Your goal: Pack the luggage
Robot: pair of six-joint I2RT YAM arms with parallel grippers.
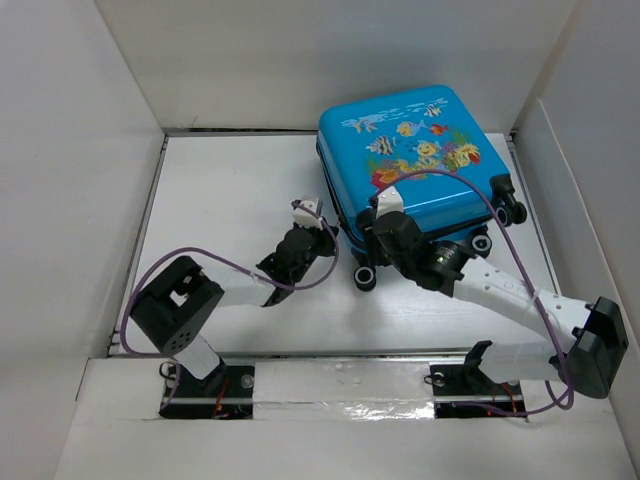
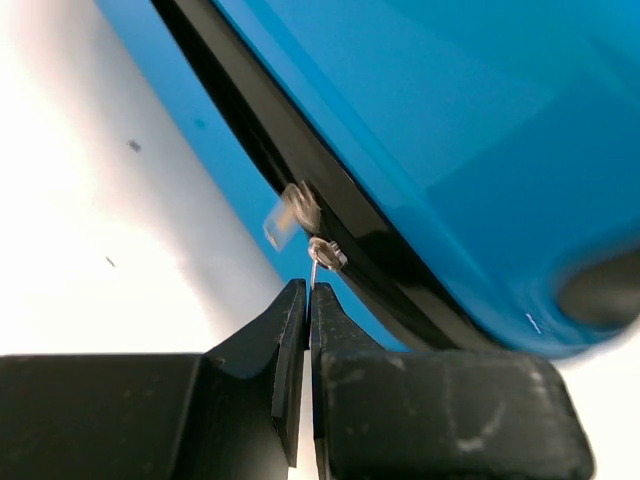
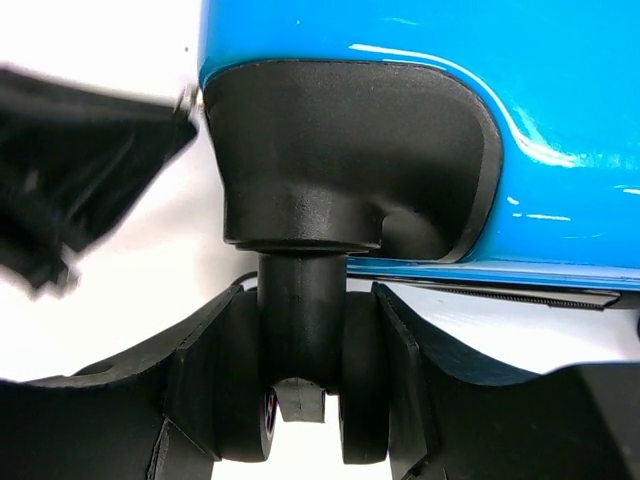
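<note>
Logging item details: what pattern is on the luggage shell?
Colourful fish and coral on the bright-blue luggage, clearest from the top external view.

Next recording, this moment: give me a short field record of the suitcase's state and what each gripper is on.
luggage: closed, lying flat, fish print up, on the far right of the table
left gripper: shut, pinching the zipper pull at the shell's seam
right gripper: fingers closed on either side of a caster wheel at the near corner
packing stage: the zip is being worked; how much is already zipped cannot be told

Blue fish-print luggage [image 1: 420,165] — closed, flat
</note>
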